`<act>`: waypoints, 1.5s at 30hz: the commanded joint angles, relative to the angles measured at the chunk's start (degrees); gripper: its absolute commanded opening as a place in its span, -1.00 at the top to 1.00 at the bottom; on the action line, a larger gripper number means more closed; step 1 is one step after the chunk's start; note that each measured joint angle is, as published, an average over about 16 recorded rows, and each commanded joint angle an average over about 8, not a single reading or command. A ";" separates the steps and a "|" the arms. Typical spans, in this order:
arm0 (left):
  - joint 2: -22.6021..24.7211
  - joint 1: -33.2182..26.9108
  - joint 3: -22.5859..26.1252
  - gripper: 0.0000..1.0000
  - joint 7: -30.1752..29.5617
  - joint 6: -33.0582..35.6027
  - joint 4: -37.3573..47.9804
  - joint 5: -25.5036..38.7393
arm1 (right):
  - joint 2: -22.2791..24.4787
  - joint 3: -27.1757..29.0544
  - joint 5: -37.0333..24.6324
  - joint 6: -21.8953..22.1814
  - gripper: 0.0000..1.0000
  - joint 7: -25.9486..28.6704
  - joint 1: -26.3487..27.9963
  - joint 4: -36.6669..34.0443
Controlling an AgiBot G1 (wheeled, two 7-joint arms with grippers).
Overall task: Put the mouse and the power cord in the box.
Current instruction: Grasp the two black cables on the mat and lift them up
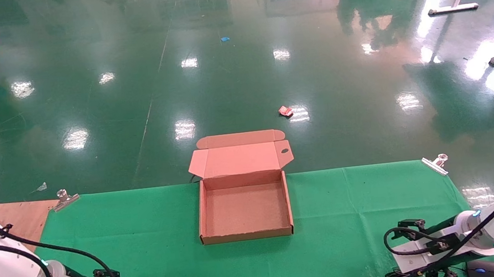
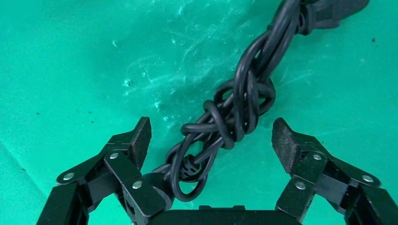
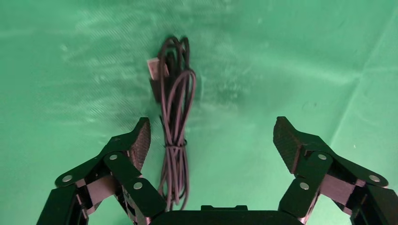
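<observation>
The brown box [image 1: 287,207] stands open at the middle of the green cloth, its lid folded back over the table's far edge; nothing lies inside. The power cord [image 2: 237,110], a knotted black bundle with a chunky plug [image 2: 331,10], lies on the cloth between the fingers of my left gripper [image 2: 212,136], which is open and not touching it. My right gripper [image 3: 211,137] is open over the mouse's thin bundled cable [image 3: 174,117], which lies close to one finger. The black mouse [image 1: 490,270] shows at the near right edge, beside the right arm.
Two metal clips [image 1: 64,198] [image 1: 435,165] pin the green cloth [image 1: 147,240] at its far corners. Bare wood [image 1: 16,217] shows at the left. Beyond the table is a shiny green floor with a red scrap [image 1: 285,111].
</observation>
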 commanded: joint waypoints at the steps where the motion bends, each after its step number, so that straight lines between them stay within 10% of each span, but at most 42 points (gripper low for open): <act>1: -0.07 -0.03 -0.02 1.00 0.15 -0.04 0.15 -0.03 | -0.07 0.09 0.13 -0.49 1.00 -0.17 0.21 -0.10; 45: 0.05 -2.00 0.25 1.00 0.78 6.61 1.04 0.34 | 1.78 0.99 1.42 -6.25 1.00 -2.42 2.40 -1.07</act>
